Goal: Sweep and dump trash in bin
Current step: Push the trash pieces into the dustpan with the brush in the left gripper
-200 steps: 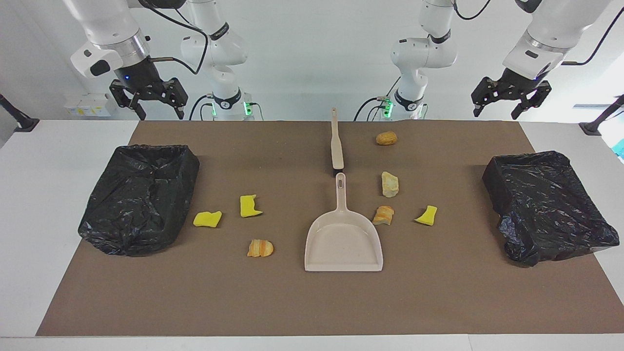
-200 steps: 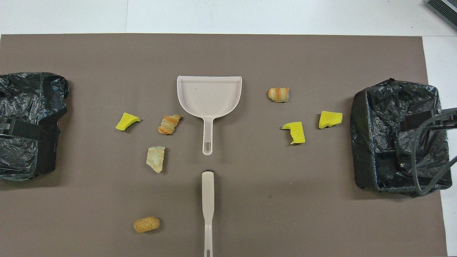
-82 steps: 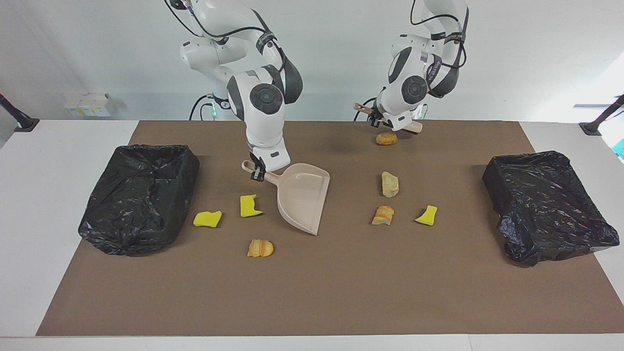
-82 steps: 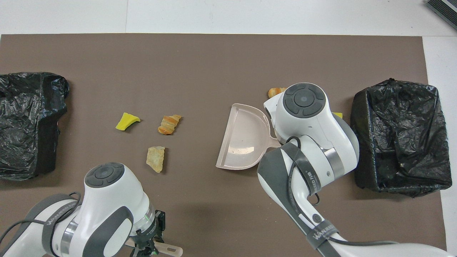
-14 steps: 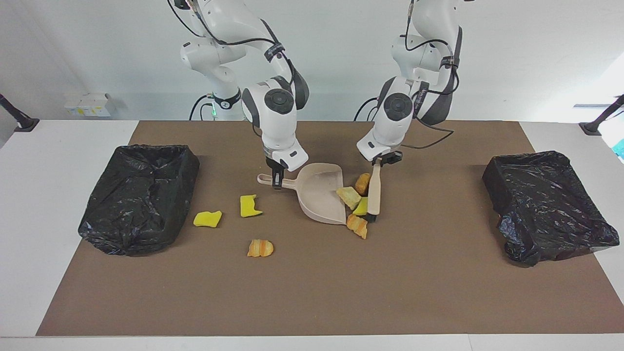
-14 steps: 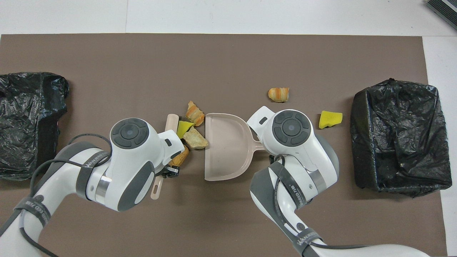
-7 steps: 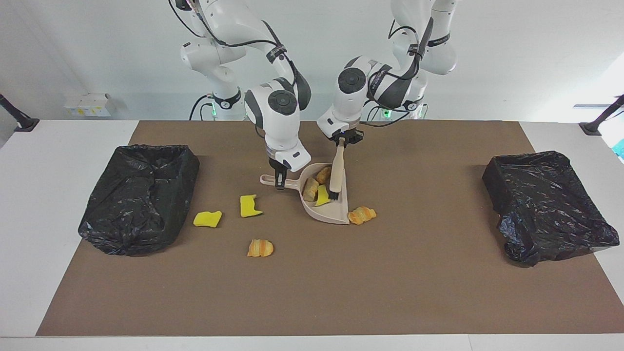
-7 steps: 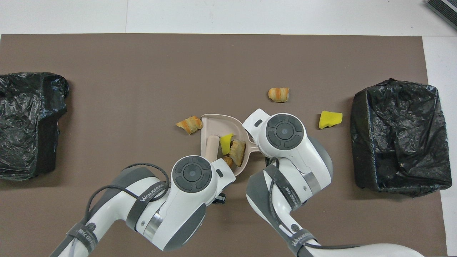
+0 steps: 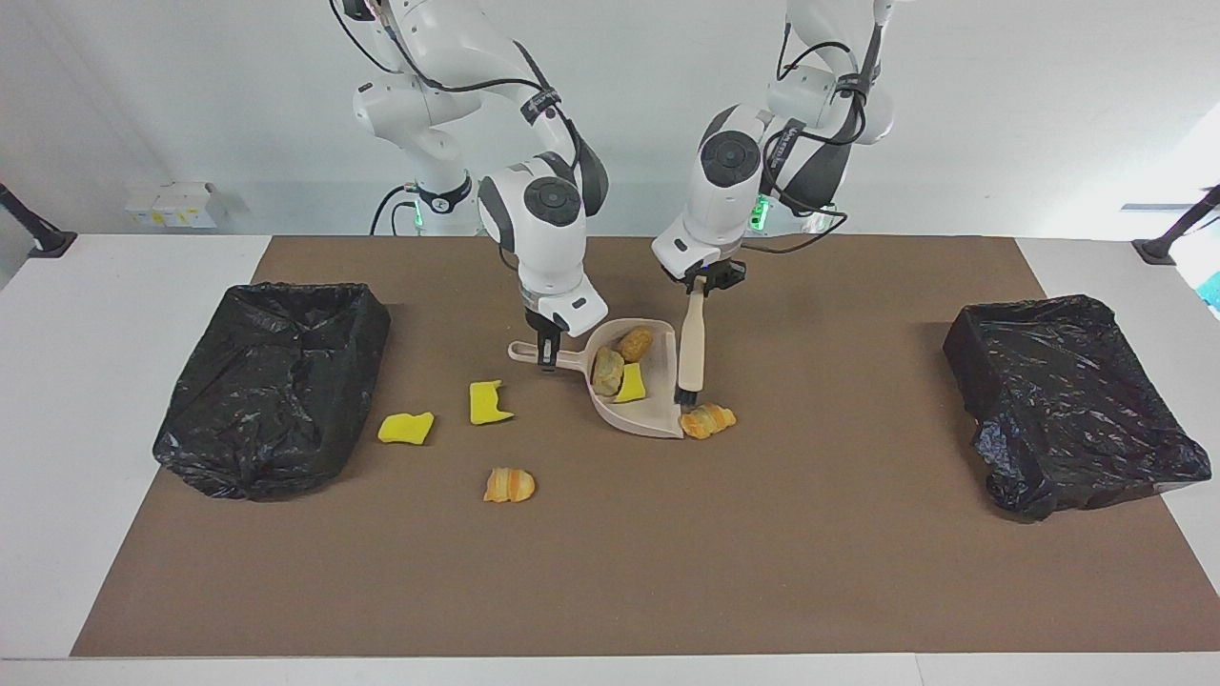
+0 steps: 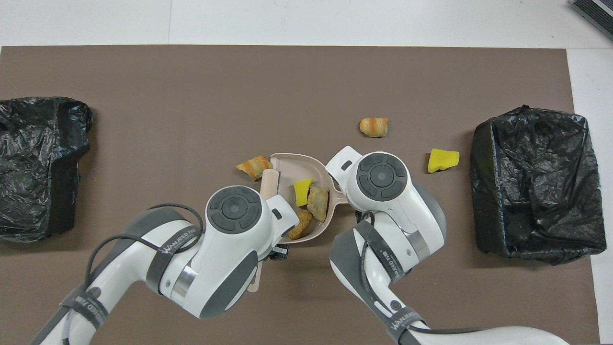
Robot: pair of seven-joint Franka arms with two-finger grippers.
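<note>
Mid-sweep: nearest the robots, left gripper [image 9: 702, 278] clamped on brush [image 9: 690, 353] and right gripper [image 9: 547, 348] clamped on dustpan [image 9: 637, 412] handle, three scraps of trash [image 9: 621, 370] inside, croissant piece [image 9: 707, 420] at the lip needing another stroke, three more loose toward the right-arm bin [image 9: 272, 381].

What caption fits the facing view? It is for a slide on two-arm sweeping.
Right gripper holds the dustpan with three scraps; left gripper sets the brush by a fourth scrap.
</note>
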